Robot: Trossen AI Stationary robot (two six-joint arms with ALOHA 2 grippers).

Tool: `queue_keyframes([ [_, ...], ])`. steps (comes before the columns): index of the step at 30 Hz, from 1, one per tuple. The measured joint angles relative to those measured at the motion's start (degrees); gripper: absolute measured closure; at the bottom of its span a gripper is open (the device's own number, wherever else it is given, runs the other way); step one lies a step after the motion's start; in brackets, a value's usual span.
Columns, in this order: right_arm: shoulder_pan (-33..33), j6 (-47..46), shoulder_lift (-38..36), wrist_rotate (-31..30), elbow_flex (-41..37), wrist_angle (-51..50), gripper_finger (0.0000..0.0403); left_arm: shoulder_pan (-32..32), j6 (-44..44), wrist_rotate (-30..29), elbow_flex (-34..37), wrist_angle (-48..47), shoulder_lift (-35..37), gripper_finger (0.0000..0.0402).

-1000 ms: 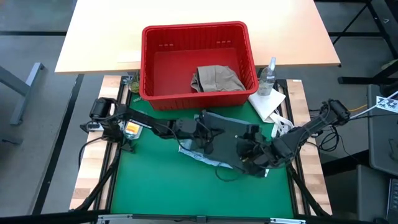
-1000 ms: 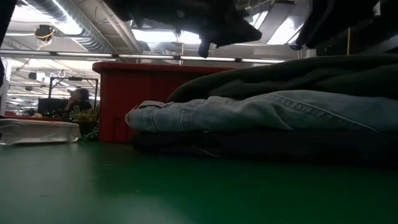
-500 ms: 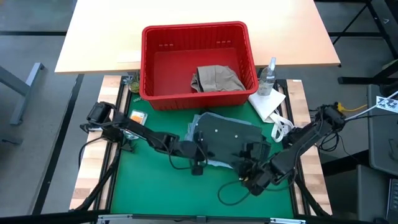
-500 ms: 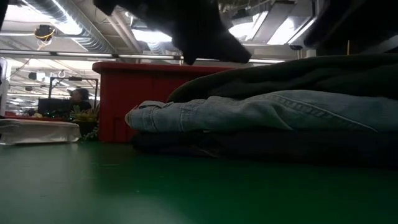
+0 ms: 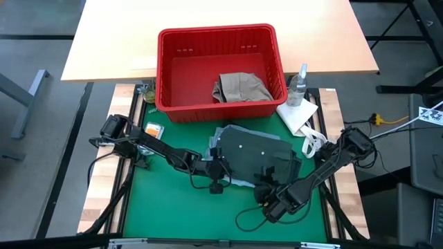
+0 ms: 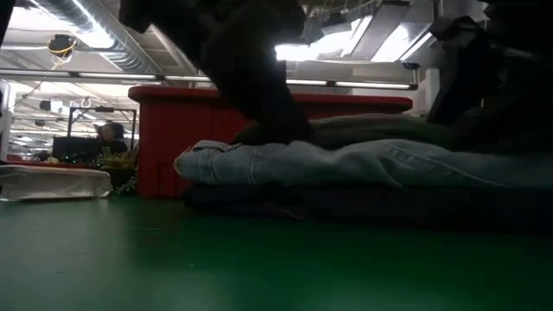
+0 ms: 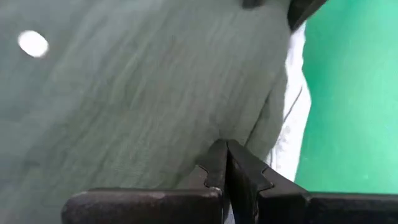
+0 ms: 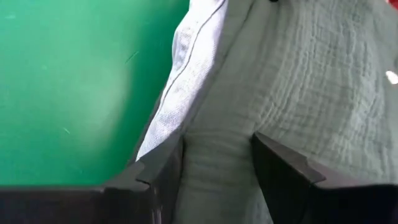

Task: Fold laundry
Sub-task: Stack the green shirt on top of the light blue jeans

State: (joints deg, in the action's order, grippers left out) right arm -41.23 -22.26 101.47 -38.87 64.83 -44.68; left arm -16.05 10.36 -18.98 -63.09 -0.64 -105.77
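Green matting covers the near part of the counter (image 5: 159,207), with pale wood beyond it at the far side. On that far edge sits a red plastic basket (image 5: 180,55), and a beige khaki piece (image 5: 241,87) lies crumpled in its right half. Just near of the basket, in the middle of the mat, the rest of the laundry is stacked flat: dark navy jeans (image 6: 363,210) at the bottom, light blue denim (image 6: 346,164) over them, and a dark olive green piece (image 5: 252,149) on top. The left end effector (image 5: 216,166) is at the stack's left edge, its fingers together and pressed against the olive cloth, as the left wrist view shows. The right end effector (image 5: 266,196) is at the stack's near right corner, its fingers (image 8: 283,171) standing apart with a fold of the olive cloth lying between them; whether they actually pinch it I cannot quite make out. A small white cloth sheet (image 5: 299,114) lies right of the basket, with a clear spray bottle (image 5: 298,86) standing on it. A small orange item (image 5: 153,130) rests near the mat's far left corner.
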Motion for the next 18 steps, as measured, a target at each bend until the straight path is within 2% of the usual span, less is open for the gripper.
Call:
queue_keyframes([
  [9,0.0,0.0,1.3,0.3,0.1,0.0,0.0207,0.0,0.0,0.0,-0.2,0.6,-3.6,0.0398],
  [18,0.0,0.2,0.1,1.2,0.1,-1.8,0.0207,-0.3,-0.3,0.6,0.0,0.0,0.3,0.0398],
])
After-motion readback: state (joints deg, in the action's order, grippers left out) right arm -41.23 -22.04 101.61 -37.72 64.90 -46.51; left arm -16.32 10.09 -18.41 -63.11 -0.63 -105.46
